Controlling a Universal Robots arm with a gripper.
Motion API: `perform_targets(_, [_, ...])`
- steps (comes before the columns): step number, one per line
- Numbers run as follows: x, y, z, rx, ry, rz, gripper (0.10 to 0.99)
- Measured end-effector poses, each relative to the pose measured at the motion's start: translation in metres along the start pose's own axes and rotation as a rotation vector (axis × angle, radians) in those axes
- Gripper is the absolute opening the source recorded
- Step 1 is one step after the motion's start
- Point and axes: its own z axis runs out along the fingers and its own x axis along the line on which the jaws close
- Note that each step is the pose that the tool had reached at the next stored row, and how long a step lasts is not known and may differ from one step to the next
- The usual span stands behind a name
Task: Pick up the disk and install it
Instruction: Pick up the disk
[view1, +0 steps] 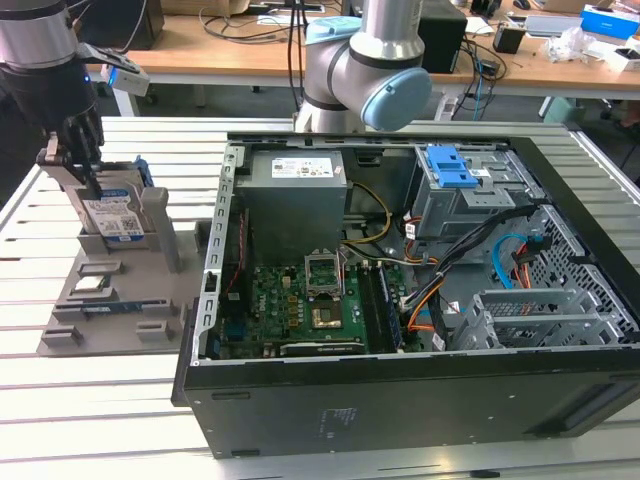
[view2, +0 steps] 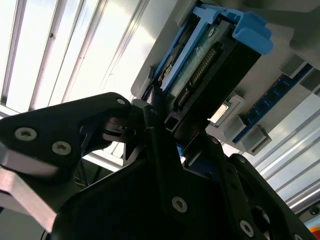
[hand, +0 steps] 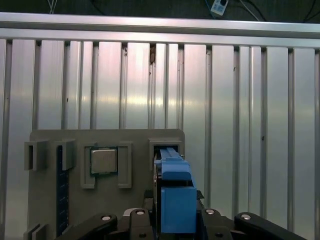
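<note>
Second wrist view: fingers (view2: 154, 125) tight on disk (view2: 210, 55), connector in sight; exterior view: upright in holder (view1: 110, 300) nr PC case (view1: 400, 400).

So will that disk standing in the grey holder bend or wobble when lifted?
Probably stiff: the disk looks like a flat metal slab in a blue plastic frame. Being metal, likely heavy for its size. Standing on edge in the grey holder, it could tip once freed.

slatted aluminium table (view1: 100, 420) | wooden desk (view1: 200, 58) behind | cables (view1: 235, 20) on desk
</note>
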Motion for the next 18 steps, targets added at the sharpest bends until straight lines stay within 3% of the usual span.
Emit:
perform_targets(9, [0.0000, 0.0000, -0.0011, 0.000, 0.0009, 0.000, 0.369])
perform_targets(18, [-0.0005, 0.0006, -0.0142, 0.000, 0.0008, 0.000, 0.369])
